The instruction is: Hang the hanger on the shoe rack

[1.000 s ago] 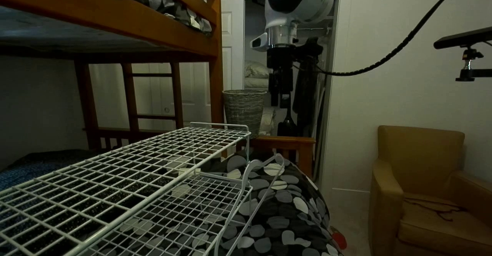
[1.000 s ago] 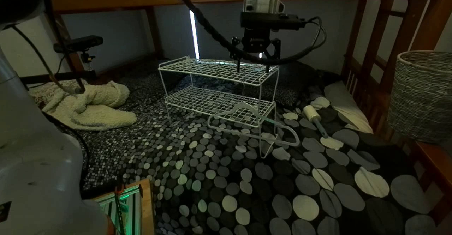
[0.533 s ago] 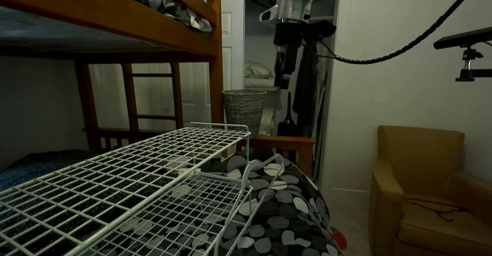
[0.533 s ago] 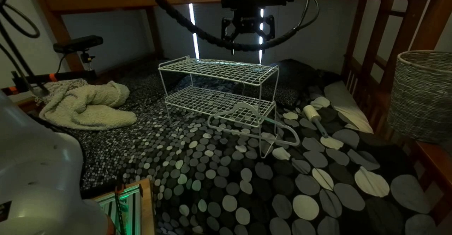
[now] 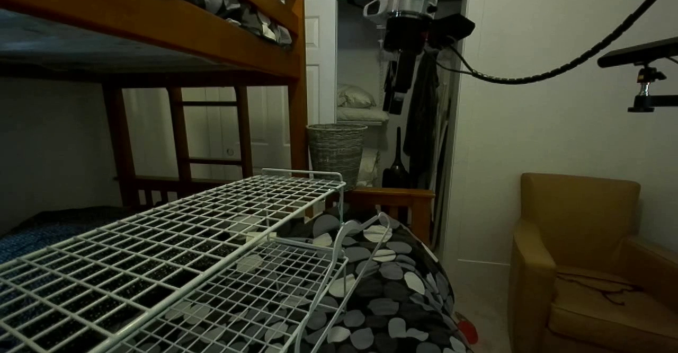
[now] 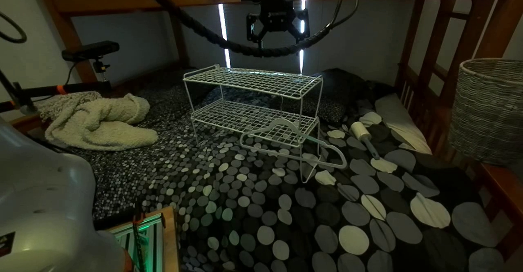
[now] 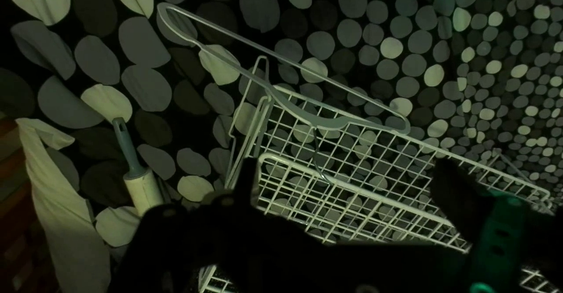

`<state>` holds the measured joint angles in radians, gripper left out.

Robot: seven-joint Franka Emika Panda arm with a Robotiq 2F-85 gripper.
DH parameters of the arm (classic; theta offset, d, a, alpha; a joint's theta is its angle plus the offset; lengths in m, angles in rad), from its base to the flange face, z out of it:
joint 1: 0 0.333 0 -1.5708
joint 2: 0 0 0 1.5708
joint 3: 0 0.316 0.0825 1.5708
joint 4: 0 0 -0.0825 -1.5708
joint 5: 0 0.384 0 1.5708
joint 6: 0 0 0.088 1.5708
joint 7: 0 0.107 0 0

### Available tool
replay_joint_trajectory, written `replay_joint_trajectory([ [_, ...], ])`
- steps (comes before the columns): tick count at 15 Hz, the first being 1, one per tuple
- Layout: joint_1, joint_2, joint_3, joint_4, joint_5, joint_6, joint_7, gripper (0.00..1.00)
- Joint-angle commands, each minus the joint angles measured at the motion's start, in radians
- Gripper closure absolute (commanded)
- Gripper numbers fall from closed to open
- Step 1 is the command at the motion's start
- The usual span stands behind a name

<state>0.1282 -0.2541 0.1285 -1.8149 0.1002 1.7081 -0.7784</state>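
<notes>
In an exterior view you look across the spotted bed to a white wire shoe rack with two shelves. The hanger hangs on the near long side of the rack, toward its right end, and your claw is higher up, well apart from it. A black cable crosses in front of the fingertips there; the wrist view gives you the gap plainly, the dark fingers spread wide with the rack beyond them. In an exterior view with a tan armchair on the right and a closet on the far side, you get the claw edge-on, one finger overlapping its fellow, and the hanger's near end runs off the lower edge. A cream blanket on the left shows only in an exterior view. The wrist view picks out the lint roller on the bed; both exterior views have the wicker basket.

The hanger is pale grey, slim and smooth, with rounded ends, a straight lower bar and a thin metallic hook. In the wrist view you see that hook reach the top shelf's long rail; how its tip sits is too small to tell. The hanger stands at an angle to the rack, one end swung out over the bed. You cannot tell whether its lower bar touches the cover.
</notes>
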Motion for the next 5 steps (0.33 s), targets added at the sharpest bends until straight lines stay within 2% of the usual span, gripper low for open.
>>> replay_joint_trajectory([
  [1, 0.023, 0.002, -0.016, 0.002, -0.005, -0.002, 0.011, 0.00],
  [5, 0.026, 0.002, -0.015, -0.001, -0.004, -0.002, 0.016, 0.00],
])
